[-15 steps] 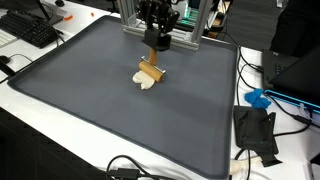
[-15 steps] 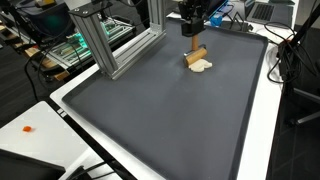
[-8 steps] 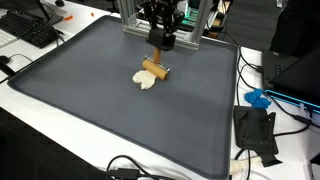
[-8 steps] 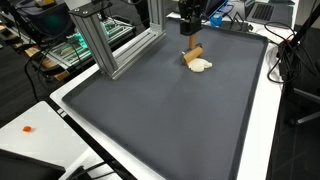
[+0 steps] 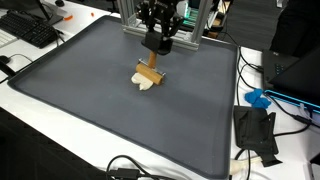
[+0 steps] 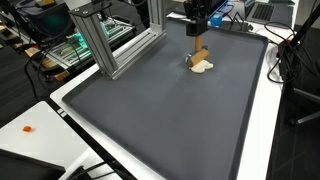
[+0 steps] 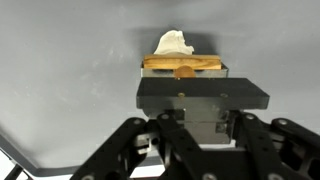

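Tool [image 7: 183, 74] clamped on wooden block [image 7: 160, 63]. In wrist view the block's long axis runs 9 to 3 o'clock; white lump [image 7: 172, 43] just beyond at 12 o'clock.

We see a white bench [image 5: 30, 130] carrying a dark grey mat [image 5: 120, 125] — on the mat lies a pale lump [image 5: 148, 85]; beside the mat, a keyboard [image 5: 30, 30] and cables [image 5: 125, 166].

The gripper [image 5: 154, 48] is matte black all over, blocky and square-edged, with jointed linkage bars (grey metal shows between them in the wrist view).
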You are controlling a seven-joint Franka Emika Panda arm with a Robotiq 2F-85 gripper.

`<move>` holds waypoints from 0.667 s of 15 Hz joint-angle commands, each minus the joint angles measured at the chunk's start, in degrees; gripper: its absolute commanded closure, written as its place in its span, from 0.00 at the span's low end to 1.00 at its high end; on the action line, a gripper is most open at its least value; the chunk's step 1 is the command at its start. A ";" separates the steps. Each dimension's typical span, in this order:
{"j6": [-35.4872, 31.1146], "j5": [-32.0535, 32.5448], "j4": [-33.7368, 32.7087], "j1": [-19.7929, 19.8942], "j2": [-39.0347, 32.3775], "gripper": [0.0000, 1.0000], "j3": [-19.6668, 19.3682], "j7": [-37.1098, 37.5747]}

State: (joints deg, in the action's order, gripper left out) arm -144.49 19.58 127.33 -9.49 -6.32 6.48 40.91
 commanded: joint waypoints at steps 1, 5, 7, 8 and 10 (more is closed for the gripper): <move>-5.30 5.19 0.40 -0.78 -3.52 0.77 -1.44 1.36; -9.84 9.43 0.74 -1.08 -5.01 0.77 -2.48 1.00; -12.34 10.86 0.70 -1.51 -6.20 0.77 -3.40 1.28; -13.09 11.96 0.69 -0.54 -6.37 0.77 -2.65 1.92; -13.60 12.66 0.80 -0.55 -6.51 0.77 -2.86 2.20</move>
State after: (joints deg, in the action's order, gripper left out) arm -154.81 29.89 127.74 -9.91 -9.65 4.40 41.31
